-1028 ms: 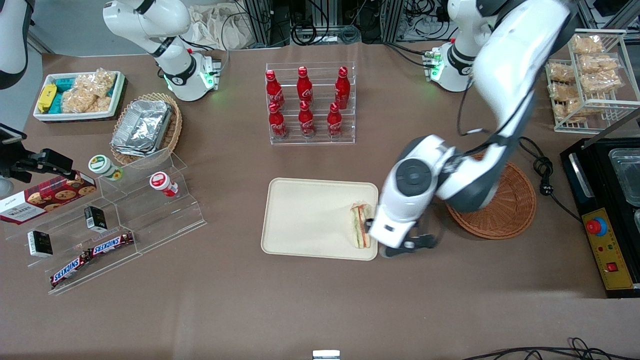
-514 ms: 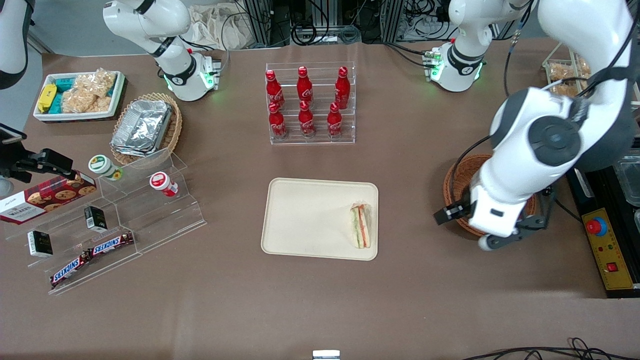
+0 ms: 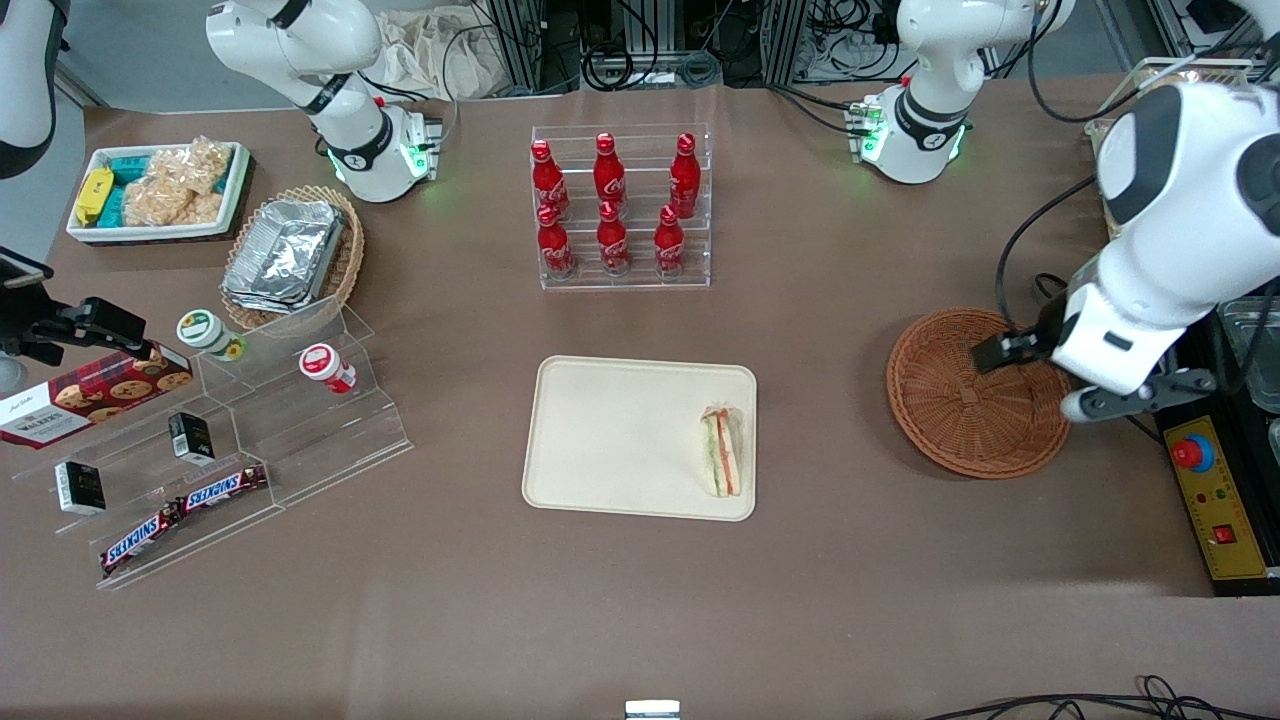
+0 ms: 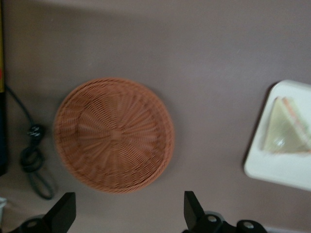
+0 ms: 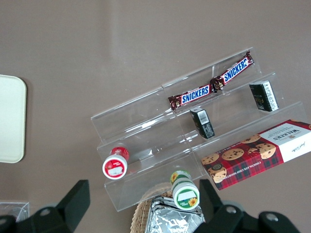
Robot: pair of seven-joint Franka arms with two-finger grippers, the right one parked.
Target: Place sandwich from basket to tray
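Wicker basket [image 3: 975, 393] sits bare, with the empty gripper [image 4: 126, 213], jaws spread apart, hovering above its rim. The sandwich [image 3: 722, 451] lies on the tray [image 3: 610, 435], at the basket's nine o'clock. Retreating well likely means rising straight, clear of the rim.

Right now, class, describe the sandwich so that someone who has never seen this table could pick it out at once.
Find the cream tray in the middle of the table, nearer the camera than the rack of red bottles. The sandwich lies at the tray's edge toward the empty wicker basket, over which the open gripper hangs. It is the only thing on the tray: a wrapped white wedge with orange and green layers.
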